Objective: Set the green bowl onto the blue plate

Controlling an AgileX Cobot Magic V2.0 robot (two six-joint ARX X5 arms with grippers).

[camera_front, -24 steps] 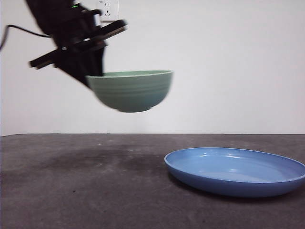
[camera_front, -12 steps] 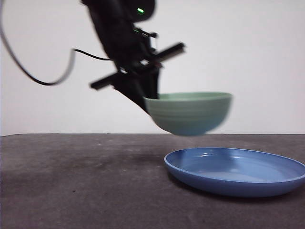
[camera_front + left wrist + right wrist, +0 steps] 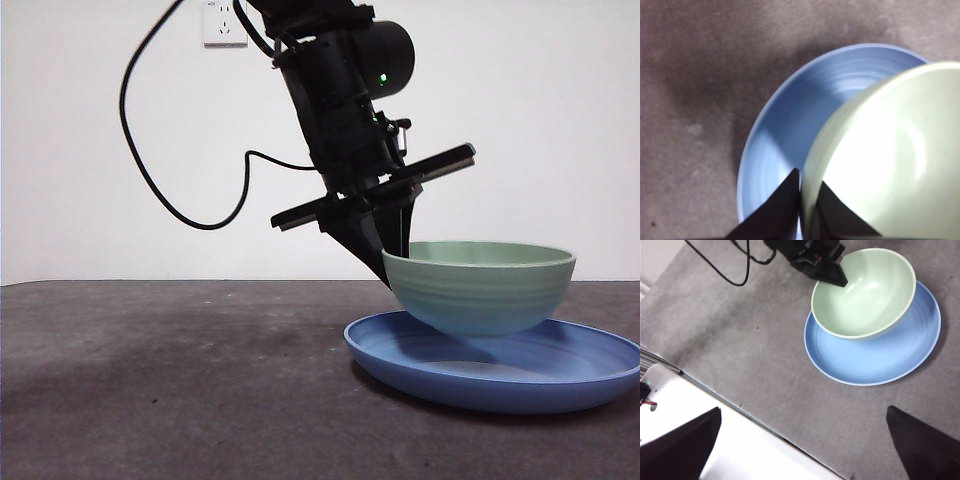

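Observation:
The pale green bowl (image 3: 480, 290) hangs upright, low over the blue plate (image 3: 600, 375); I cannot tell whether its base touches. My left gripper (image 3: 395, 250) is shut on the bowl's left rim, one jaw inside and one outside, as the left wrist view shows: gripper (image 3: 807, 200), bowl (image 3: 890, 165), plate (image 3: 785, 130). In the right wrist view the bowl (image 3: 865, 290) sits over the plate's (image 3: 880, 362) far-left part, held by the left gripper (image 3: 827, 275). My right gripper (image 3: 802, 447) is open and empty, high above the table.
The plate lies on a dark grey table (image 3: 160, 380). A black cable (image 3: 190, 215) loops down from the left arm. A wall socket (image 3: 225, 22) is on the white wall behind. A white edge (image 3: 705, 440) borders the table under the right arm.
The left gripper has carried the bowl right and down, from high over the bare table to low over the plate. The plate has not moved.

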